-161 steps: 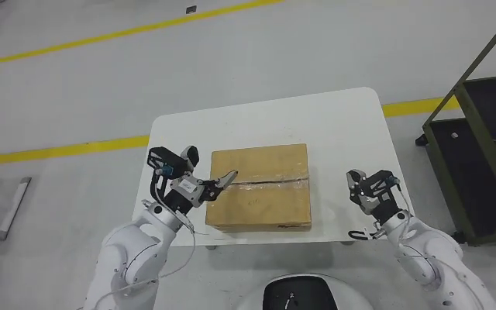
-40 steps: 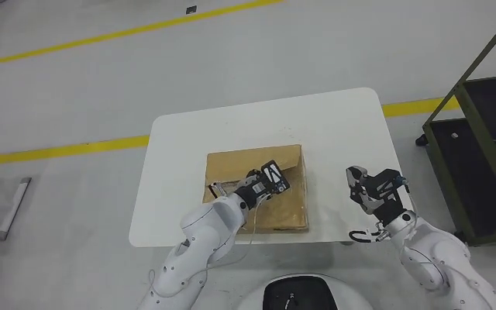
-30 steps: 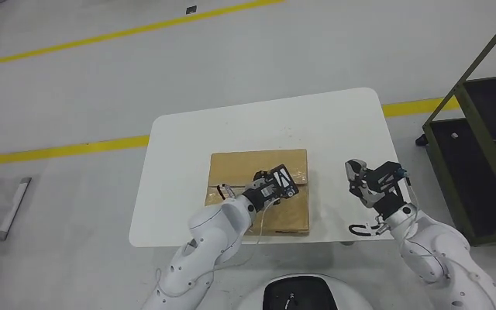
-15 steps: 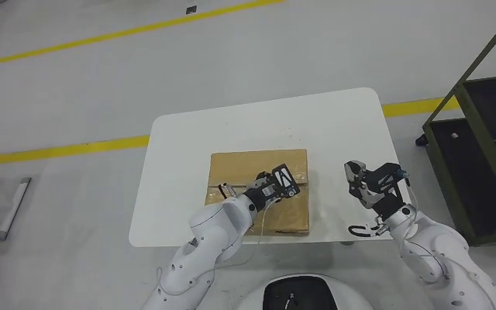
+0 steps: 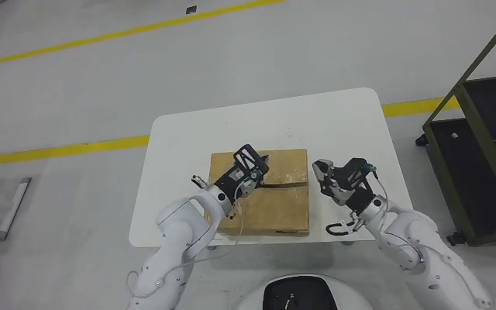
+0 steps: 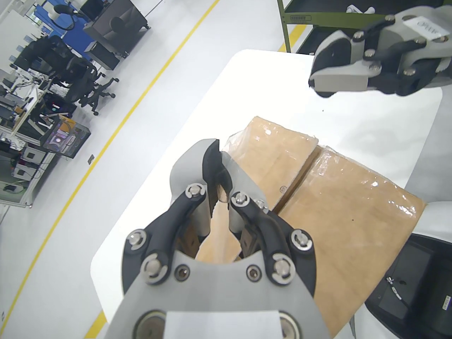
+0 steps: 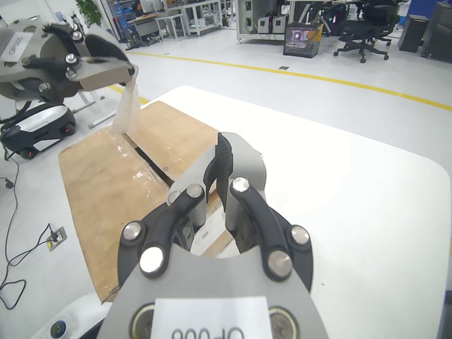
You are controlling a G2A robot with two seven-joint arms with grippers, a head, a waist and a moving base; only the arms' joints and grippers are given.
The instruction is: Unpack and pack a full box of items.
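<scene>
- A white table (image 5: 341, 124) with rounded corners carries everything here
- The cardboard box (image 5: 271, 209) lies flat in the middle of the table, close up against its near edge; the top flaps are down, with a dark narrow gap along the seam (image 5: 288, 184) and shiny clear film over the cardboard
- The left gripper (image 6: 219, 164) is held above the middle of the box, fingers pinched together on a strip of clear tape
- The right gripper (image 7: 220, 164) sits just beside the box's right side, by the end of the seam, its fingers pressed together with nothing between them
- The tape strip (image 7: 127, 107) hangs from the left gripper's fingertips down to the box top, where its lower end joins the film near the seam
</scene>
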